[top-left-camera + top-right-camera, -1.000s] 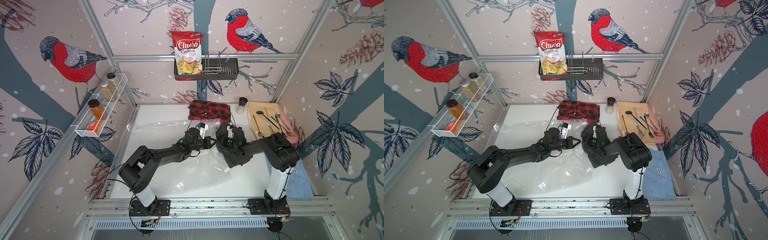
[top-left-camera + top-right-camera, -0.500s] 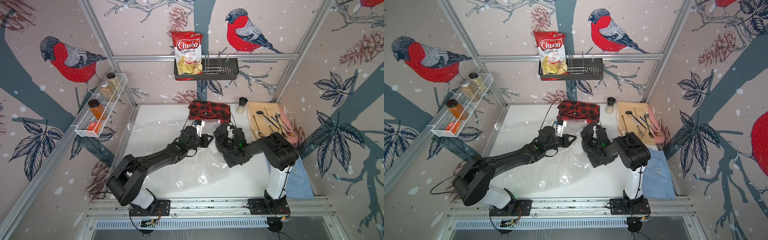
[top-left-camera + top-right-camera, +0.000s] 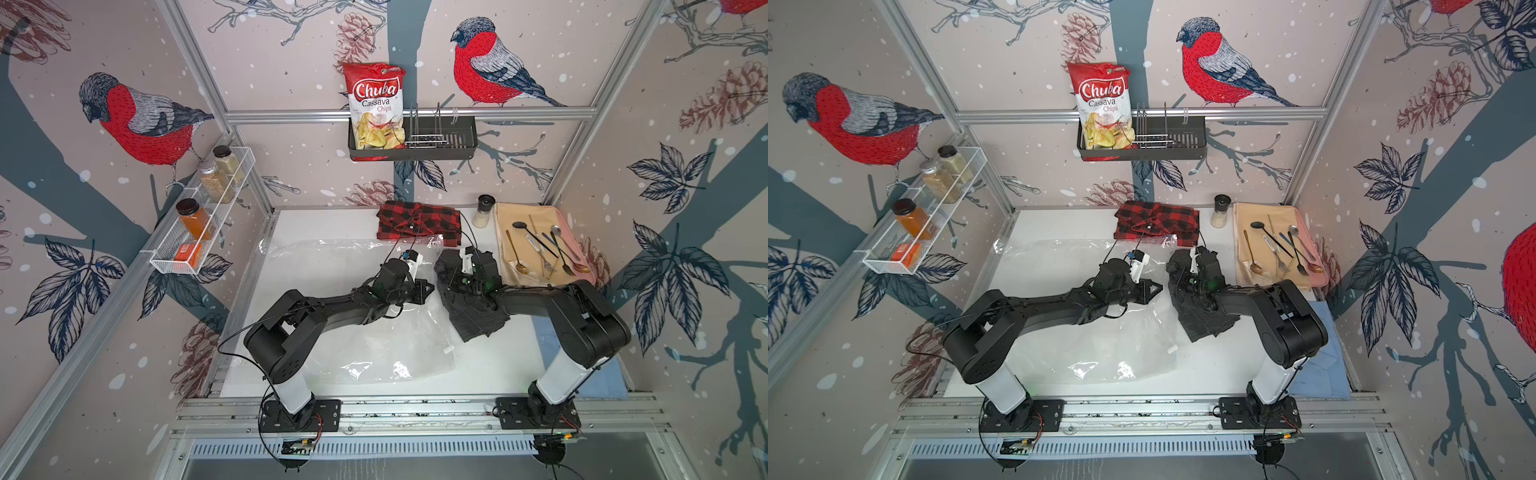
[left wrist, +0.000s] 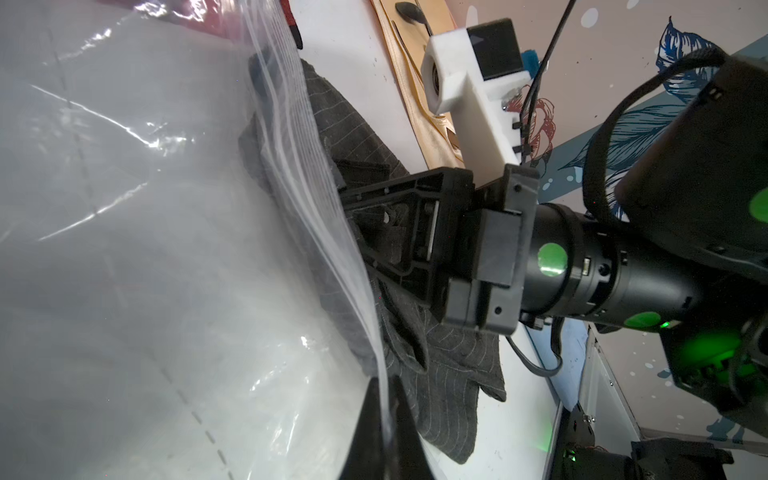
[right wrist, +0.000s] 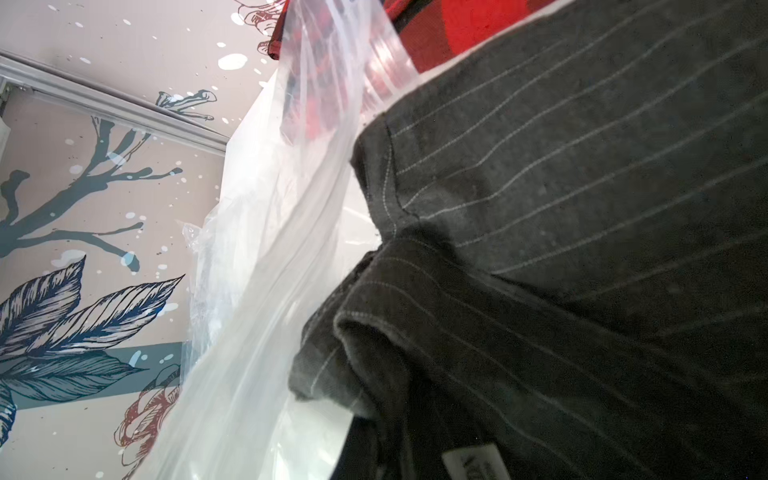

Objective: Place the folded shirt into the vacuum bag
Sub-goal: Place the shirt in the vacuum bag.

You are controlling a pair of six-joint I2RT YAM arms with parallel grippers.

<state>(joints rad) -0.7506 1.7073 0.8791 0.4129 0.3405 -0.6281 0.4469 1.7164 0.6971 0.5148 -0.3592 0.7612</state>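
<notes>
The vacuum bag lies clear and crinkly across the middle of the white table. My left gripper is shut on its open zip edge, and the left wrist view shows that gripper pinching the plastic. The folded shirt, dark grey with thin pinstripes, hangs rumpled at the bag's mouth. My right gripper is shut on the shirt, with its fingertips buried in the cloth. The bag's edge stands right beside the shirt.
A red plaid shirt lies at the back, next to a shaker. A beige mat with cutlery is at the right and a blue cloth at the front right. The bag's white slider clip rests near the shirt.
My left arm's elbow swung out to the left and came back, while its gripper kept hold of the bag's edge and shifted only slightly. The right arm's elbow swung out to the right and its gripper rose a little, while the shirt shifted only slightly.
</notes>
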